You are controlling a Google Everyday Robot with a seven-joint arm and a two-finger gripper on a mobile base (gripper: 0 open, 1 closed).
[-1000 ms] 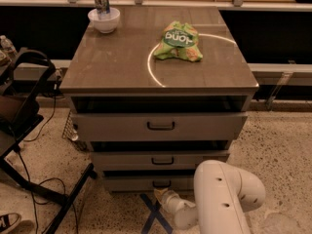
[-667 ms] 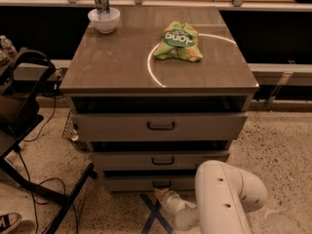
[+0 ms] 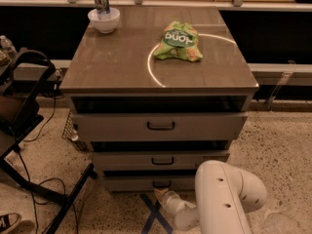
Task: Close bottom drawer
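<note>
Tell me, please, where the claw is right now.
In the camera view, the claw sits low and centre, just below the handle of the bottom drawer, with its white arm at the lower right.

The largest writing stands on the green snack bag [image 3: 178, 42], which lies on the cabinet top [image 3: 117, 62]. It has large white letters on a dark green round patch, seen upside down, and I cannot read them surely. The can [image 3: 102, 1] in the white bowl [image 3: 104, 23] has a label, but its words are not readable. The gripper [image 3: 161, 194] is low, at the front of the bottom drawer [image 3: 131, 183].
</note>
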